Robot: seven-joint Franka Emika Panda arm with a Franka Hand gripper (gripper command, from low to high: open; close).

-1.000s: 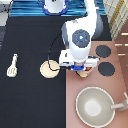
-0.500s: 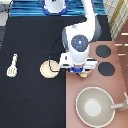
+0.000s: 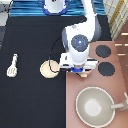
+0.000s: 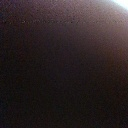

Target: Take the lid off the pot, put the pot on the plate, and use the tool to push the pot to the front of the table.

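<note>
My gripper (image 3: 79,69) is low over the left edge of the stove, just right of the plate. The hand covers whatever lies under it. A small pinkish-tan sliver (image 3: 86,75) peeks out beneath the hand; it looks like the pot, and the lid is hidden. The wrist view is almost wholly dark, so the camera is very close to a surface. The cream plate (image 3: 48,69) lies bare on the black table (image 3: 30,100), left of the hand. The cream spatula (image 3: 13,65) rests far over at the exterior view's left.
A large grey-beige sink basin with a tap sits on the pinkish-brown stove (image 3: 119,85) toward the exterior view's bottom right. Two black burners (image 3: 103,51) show right of the hand. The robot's base stands at the top.
The hand has come down slightly over the stove's edge. Plate, spatula and sink have not moved.
</note>
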